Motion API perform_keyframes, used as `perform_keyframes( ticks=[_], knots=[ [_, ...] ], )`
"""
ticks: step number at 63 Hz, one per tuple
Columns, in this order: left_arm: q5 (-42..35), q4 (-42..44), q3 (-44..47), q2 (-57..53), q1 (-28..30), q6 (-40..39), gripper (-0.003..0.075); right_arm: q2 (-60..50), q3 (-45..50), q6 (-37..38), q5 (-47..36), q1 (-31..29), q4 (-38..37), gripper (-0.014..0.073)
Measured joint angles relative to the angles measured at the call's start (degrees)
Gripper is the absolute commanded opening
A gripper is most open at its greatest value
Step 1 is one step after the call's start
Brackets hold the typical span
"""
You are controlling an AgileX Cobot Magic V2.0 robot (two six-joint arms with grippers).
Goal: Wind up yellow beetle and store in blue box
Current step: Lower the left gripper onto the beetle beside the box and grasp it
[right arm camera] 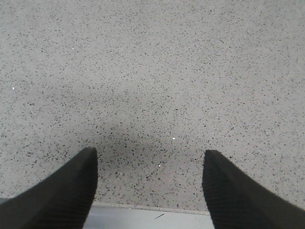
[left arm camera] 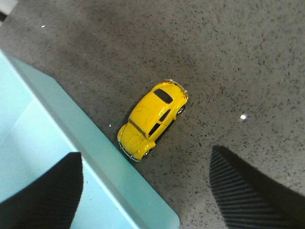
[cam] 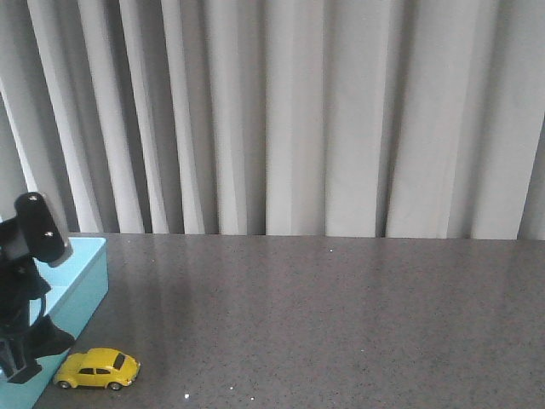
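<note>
The yellow beetle [cam: 97,368] stands on its wheels on the dark table at the front left, right beside the blue box [cam: 81,285]. In the left wrist view the beetle [left arm camera: 151,119] has its nose against the box wall [left arm camera: 90,148]. My left gripper [left arm camera: 145,191] is open and empty, above the box's corner, one finger over the box, the other over the table. The left arm [cam: 25,290] stands over the box. My right gripper [right arm camera: 150,186] is open and empty over bare table; it does not show in the front view.
A grey pleated curtain [cam: 281,111] hangs behind the table's back edge. The speckled tabletop [cam: 341,324] stretches to the right of the beetle. The table's front edge [right arm camera: 152,212] shows under my right gripper.
</note>
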Motion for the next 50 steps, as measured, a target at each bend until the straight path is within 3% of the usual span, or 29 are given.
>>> perform_keyframes(
  ticks=[18, 50],
  knots=[
    [3.0, -0.8, -9.4, 14.5, -2.0, 10.4, 0.0542, 0.0, 0.0, 0.0, 0.0, 0.0, 0.0, 0.0457],
    [13.1, 2.9, -23.5, 31.1, -4.0, 11.4, 0.0494, 0.0, 0.0, 0.0, 0.0, 0.0, 0.0, 0.0457]
  ],
)
